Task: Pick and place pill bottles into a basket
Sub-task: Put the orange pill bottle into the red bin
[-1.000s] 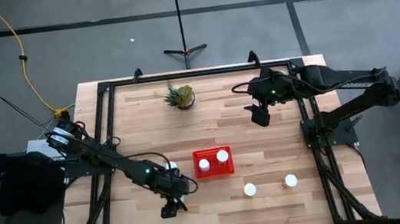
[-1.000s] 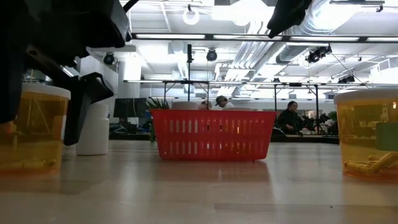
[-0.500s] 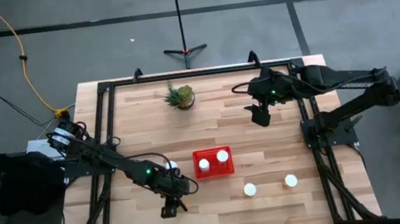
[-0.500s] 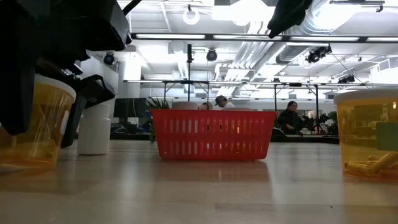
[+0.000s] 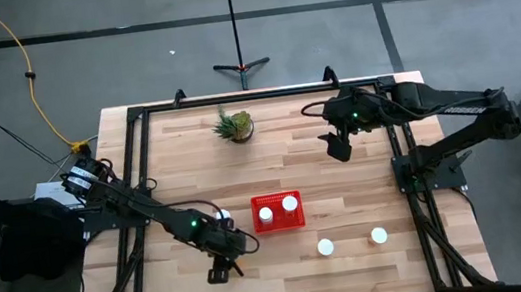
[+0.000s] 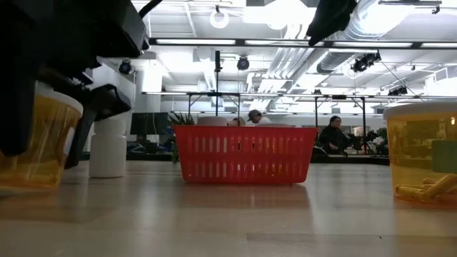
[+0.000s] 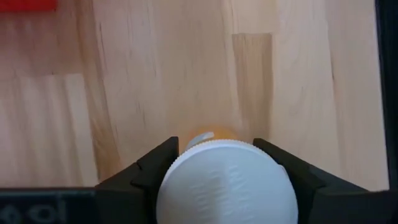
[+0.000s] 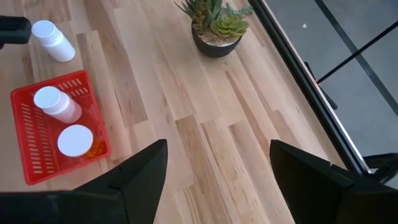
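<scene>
My left gripper [image 5: 221, 269] is near the table's front edge, left of the red basket [image 5: 297, 222], and is shut on an orange pill bottle with a white cap [image 7: 227, 186]. The low view shows this bottle [image 6: 32, 143] tilted at the far left. The basket holds two white-capped bottles [image 8: 61, 102]. A white bottle [image 5: 221, 215] stands just left of the basket. Two more bottles [image 5: 325, 247] [image 5: 379, 235] stand on the table in front of the basket and to its right. My right gripper [image 5: 339, 146] hangs open and empty over the far right of the table. My left gripper pinches the orange bottle between its two fingers at the top, one finger [image 7: 155, 165] on each side of the white cap [image 7: 174, 180]. The fingers come from above, pointing down. The bottle is tilted; I cannot tell whether its bottom edge [image 6: 21, 184] touches the table.
A small spiky green potted plant [image 5: 235, 125] stands at the far middle of the table. A black frame [image 5: 142, 162] runs around the table's edges. Bare wood lies between the basket and the plant. People show far off in the room behind the table.
The orange bottle in my left gripper stood upright on the table a second ago. It is now tipped over to one side. The finger that stood apart from its side now lies against it.
</scene>
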`<state>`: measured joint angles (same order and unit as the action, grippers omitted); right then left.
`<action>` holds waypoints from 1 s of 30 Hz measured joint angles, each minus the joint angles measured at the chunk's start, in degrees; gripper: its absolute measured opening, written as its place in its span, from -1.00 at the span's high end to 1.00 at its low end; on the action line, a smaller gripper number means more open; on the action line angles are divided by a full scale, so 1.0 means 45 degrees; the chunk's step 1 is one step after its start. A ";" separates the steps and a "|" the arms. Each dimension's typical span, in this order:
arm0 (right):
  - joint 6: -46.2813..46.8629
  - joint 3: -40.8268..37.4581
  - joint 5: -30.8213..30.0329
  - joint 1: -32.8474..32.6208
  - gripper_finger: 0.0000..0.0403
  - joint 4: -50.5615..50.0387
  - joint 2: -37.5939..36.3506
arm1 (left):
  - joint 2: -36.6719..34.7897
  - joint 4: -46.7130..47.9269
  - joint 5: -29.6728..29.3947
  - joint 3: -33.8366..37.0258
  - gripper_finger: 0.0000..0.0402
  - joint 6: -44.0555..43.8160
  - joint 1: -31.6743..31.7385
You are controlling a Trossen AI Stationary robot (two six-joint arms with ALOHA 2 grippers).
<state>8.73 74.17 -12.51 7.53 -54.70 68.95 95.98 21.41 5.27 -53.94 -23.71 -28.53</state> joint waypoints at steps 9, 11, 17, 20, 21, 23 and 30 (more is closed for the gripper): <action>-0.0009 0.0000 0.0005 0.0000 -0.36 0.0005 0.0000 | 0.0000 0.3034 -0.1419 -0.2124 -0.09 0.2700 0.0092; -0.0013 0.0000 0.0005 0.0000 -0.36 0.0005 0.0000 | 0.0000 0.3528 -0.1734 -0.2472 -0.16 0.3006 0.0258; -0.0053 0.0000 0.0058 0.0000 -0.36 0.0005 0.0000 | 0.0000 0.4474 -0.2320 -0.3577 -0.18 0.4284 0.1446; -0.0040 0.0000 0.0188 0.0000 -0.36 0.0007 0.0000 | 0.0000 0.4482 -0.2376 -0.4066 -0.10 0.4842 0.2150; -0.0038 0.0000 0.0233 -0.0003 -0.36 0.0009 0.0000 | 0.0000 0.4480 -0.2327 -0.4213 -0.08 0.4928 0.2355; -0.0033 0.0000 0.0245 -0.0005 -0.36 0.0005 0.0000 | 0.0000 0.4483 -0.2290 -0.4411 -0.08 0.5113 0.2735; -0.0009 0.0000 0.0248 -0.0010 -0.36 0.0005 0.0000 | 0.0000 0.4425 -0.2291 -0.4641 -0.24 0.5924 0.3672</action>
<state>8.69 74.17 -11.40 7.49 -54.68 68.95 95.98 41.32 -5.04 -74.83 2.95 -12.01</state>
